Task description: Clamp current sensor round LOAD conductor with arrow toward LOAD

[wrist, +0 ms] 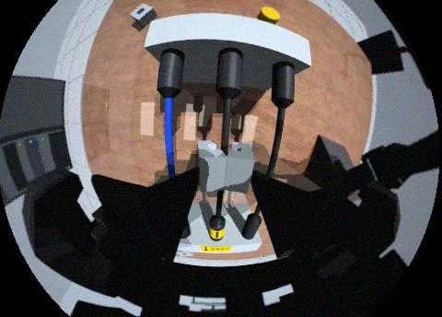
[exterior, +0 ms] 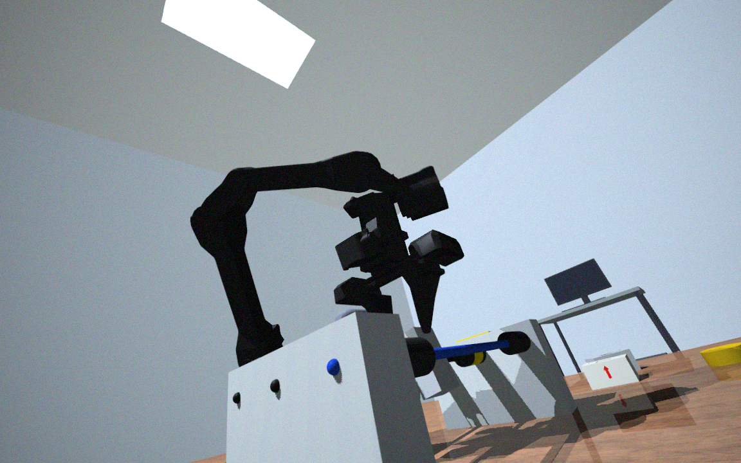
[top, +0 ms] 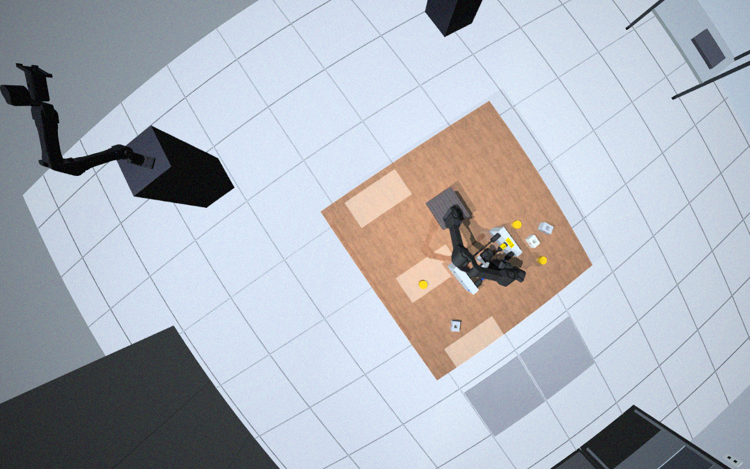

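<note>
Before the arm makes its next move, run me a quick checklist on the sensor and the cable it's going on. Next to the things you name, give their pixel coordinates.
1. Sensor (wrist: 226,167) gripped between the fingers: ok.
2. Gripper (exterior: 408,322) (wrist: 225,173) lined up over the middle conductor (wrist: 226,123) in the wrist view: ok.
3. That conductor is the one with the yellow-banded end (wrist: 216,233): ok.
4. Arrow pointing toward the LOAD marker: cannot tell, no arrow shows on the held sensor.
5. Conductor seated inside the sensor: cannot tell.
6. Sensor halves latched shut: not ok, a notch gapes between them.
</note>
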Available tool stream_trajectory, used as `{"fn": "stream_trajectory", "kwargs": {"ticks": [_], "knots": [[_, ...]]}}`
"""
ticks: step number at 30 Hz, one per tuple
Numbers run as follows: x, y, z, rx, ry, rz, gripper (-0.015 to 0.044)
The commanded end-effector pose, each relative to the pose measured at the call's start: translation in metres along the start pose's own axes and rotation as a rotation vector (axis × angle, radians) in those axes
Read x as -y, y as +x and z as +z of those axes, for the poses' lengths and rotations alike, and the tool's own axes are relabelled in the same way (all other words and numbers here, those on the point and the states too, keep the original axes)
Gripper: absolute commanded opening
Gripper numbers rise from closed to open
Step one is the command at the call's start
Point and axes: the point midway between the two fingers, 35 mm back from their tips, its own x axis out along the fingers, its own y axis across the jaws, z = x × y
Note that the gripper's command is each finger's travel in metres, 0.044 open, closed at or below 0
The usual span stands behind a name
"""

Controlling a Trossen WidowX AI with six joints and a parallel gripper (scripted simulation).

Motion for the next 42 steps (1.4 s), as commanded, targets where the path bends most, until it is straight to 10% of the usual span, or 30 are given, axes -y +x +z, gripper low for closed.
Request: {"fn": "stream_trajectory", "kwargs": {"ticks": [1,36,42], "knots": [[-0.0003,-0.0017,-0.0011,-0.001,-0.001,0.004,0.0000],[-0.0003,-0.0017,-0.0011,-0.001,-0.001,0.004,0.0000],[-0.0003,-0.0017,-0.0011,-0.001,-0.001,0.004,0.0158]]}}
